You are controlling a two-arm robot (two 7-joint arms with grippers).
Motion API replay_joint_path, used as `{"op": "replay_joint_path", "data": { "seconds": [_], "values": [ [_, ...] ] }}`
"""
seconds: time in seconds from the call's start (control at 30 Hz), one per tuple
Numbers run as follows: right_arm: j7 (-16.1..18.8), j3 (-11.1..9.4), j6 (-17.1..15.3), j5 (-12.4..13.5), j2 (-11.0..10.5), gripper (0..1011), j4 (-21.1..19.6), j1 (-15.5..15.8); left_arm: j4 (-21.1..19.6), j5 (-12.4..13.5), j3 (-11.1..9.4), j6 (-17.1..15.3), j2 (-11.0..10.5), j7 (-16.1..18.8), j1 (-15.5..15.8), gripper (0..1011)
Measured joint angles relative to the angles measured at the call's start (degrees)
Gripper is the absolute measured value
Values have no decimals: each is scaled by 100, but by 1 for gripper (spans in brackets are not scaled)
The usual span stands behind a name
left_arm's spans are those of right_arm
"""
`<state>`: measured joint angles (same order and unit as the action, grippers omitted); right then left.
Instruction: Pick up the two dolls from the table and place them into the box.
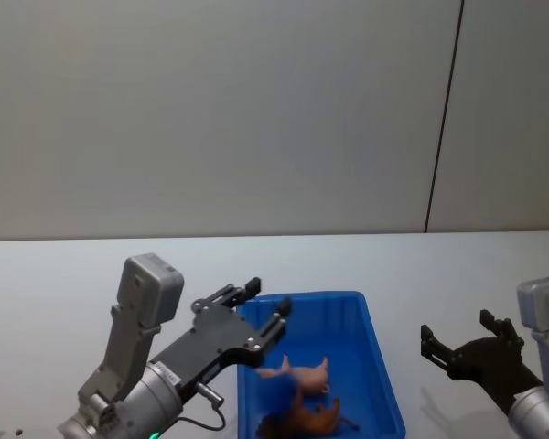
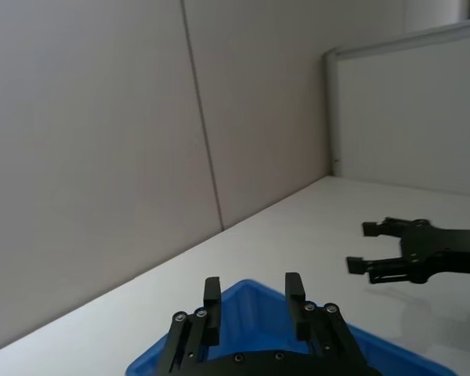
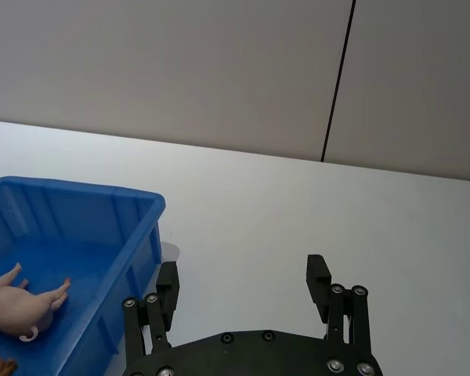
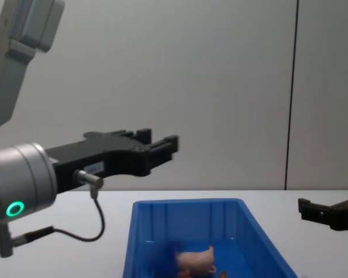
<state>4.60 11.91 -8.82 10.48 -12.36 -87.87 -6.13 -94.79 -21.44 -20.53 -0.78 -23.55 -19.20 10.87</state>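
Lion (image 1: 302,419) blurred, cut by head view's lower edge; pig (image 1: 297,371) blurred.

- We see bright blue box (image 1: 380,361)
- pale pink pig (image 1: 302,371), orange-brown lion (image 1: 306,419)
- white table (image 1: 64,274)
- both grippers black: L (image 1: 267,306), R (image 1: 455,337)

A plain grey wall (image 1: 220,119) stands at the far side, a dark vertical seam (image 1: 444,119) toward its right.

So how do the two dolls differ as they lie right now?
The pink pig is pale and lies nearer the box's middle; the orange-brown lion is darker and lies closer to the robot. The pig's legs stick out sideways; the lion's pose is unclear. Both lie inside the blue box, ungripped.
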Motion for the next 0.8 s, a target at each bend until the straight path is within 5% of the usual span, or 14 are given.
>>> {"op": "replay_joint_path", "data": {
  "seconds": [0.3, 0.6, 0.8],
  "values": [
    [0, 0, 0, 0, 0, 1001, 0, 0, 190, -50, -69, 315, 150, -672, 190, 747],
    [0, 0, 0, 0, 0, 1001, 0, 0, 289, -69, -105, 477, 227, -991, 282, 999],
    [0, 0, 0, 0, 0, 1001, 0, 0, 320, -78, -117, 526, 254, -1099, 314, 1002]
  ]
}}
